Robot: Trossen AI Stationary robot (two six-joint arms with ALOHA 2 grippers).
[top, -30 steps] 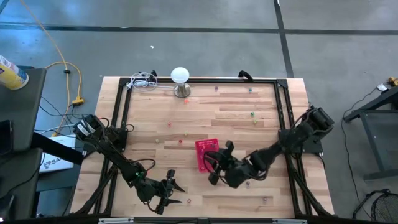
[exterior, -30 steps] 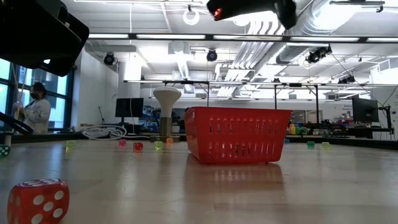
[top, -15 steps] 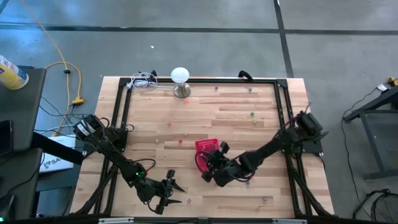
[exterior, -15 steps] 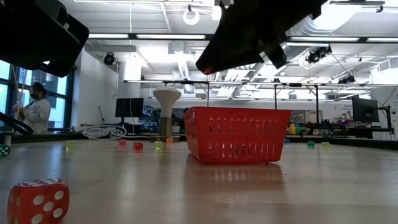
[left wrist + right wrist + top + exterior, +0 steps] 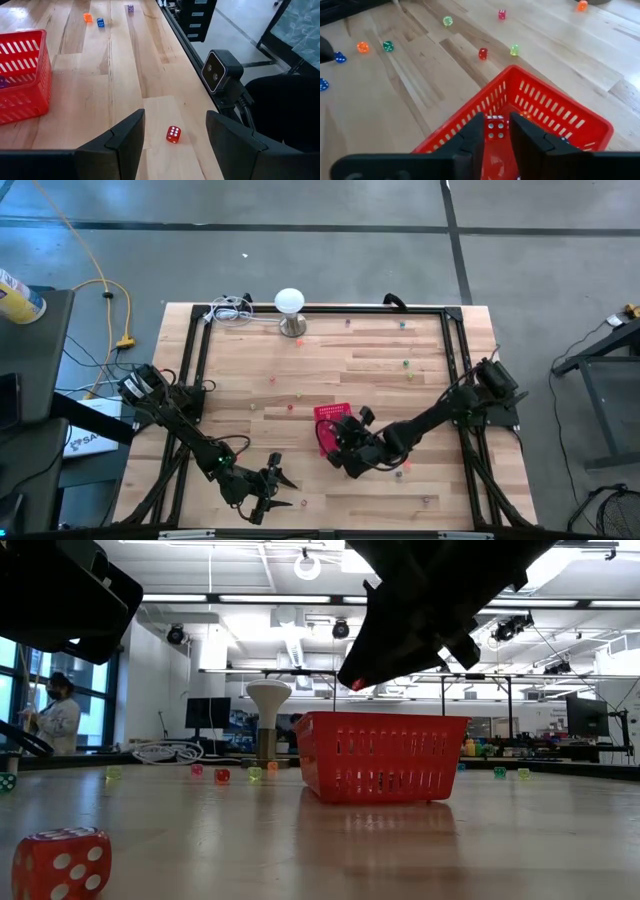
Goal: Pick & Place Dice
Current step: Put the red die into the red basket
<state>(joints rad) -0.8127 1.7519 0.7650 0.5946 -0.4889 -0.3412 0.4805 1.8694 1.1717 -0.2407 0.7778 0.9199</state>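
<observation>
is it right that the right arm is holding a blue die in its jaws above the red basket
Not quite: the die is red with white pips, not blue, as the right wrist view shows. The right gripper does hold it in its jaws above the red basket.

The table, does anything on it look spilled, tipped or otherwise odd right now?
Nothing looks wrong. The red basket stands upright, and the dice lie loose across the table, as the task expects. The right claw holds a red die over the basket; the left claw hangs open over another red die.
</observation>
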